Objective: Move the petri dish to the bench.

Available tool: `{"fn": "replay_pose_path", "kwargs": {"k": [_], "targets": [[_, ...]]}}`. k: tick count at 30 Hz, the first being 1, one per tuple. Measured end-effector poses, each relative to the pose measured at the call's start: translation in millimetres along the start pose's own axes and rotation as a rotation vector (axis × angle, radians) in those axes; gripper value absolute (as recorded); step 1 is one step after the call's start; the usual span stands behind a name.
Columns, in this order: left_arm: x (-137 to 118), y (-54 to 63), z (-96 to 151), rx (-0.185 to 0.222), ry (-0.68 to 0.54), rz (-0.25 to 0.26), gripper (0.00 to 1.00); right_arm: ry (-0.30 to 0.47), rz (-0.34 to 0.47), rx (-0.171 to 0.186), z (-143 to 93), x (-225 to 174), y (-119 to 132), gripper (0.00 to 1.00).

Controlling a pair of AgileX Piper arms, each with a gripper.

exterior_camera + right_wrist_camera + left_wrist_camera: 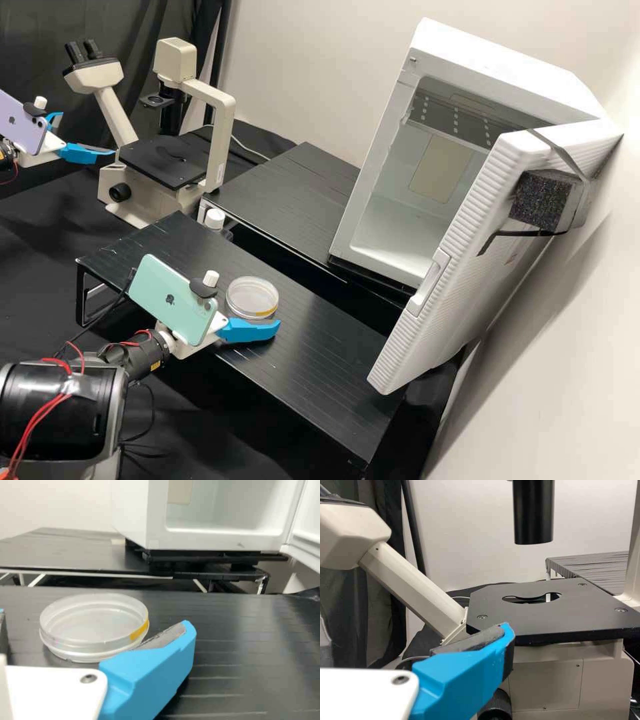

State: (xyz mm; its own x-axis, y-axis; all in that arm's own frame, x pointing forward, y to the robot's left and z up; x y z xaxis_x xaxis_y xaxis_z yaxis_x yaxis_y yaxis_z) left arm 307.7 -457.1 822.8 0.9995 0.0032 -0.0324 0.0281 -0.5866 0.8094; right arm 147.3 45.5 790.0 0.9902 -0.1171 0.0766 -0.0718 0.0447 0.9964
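A clear round petri dish (252, 297) with a yellow mark on its side lies flat on the black raised bench (320, 353). My right gripper (250, 330) is low beside it, one blue finger along the near side. In the right wrist view the petri dish (95, 625) sits between the separated fingers of my right gripper (93, 618), one finger overlapping its edge; contact cannot be told. My left gripper (87, 133) hangs open and empty near the microscope. In the left wrist view one finger of my left gripper (465, 680) shows before the microscope stage (560, 610).
The microscope (213, 133) stands at the back left, with a white-capped bottle (215, 219) near its base. A second black platform (287, 193) lies behind the bench. At the right, a white incubator (400, 220) stands with its door (467, 267) open.
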Motion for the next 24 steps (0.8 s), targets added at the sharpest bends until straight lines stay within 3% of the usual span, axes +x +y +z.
{"fn": "replay_pose_path", "kwargs": {"k": [12,16,24], "targets": [[0,0.0,0,0.0,0.0,0.0,1.0,0.067,0.102,-0.007,-7,-11,20,1.0],[0,0.0,0,0.0,0.0,0.0,1.0,0.09,0.11,-0.018,-9,-13,23,1.0],[0,0.0,0,0.0,0.0,0.0,1.0,0.105,0.125,-0.002,-10,-15,27,1.0]]}}
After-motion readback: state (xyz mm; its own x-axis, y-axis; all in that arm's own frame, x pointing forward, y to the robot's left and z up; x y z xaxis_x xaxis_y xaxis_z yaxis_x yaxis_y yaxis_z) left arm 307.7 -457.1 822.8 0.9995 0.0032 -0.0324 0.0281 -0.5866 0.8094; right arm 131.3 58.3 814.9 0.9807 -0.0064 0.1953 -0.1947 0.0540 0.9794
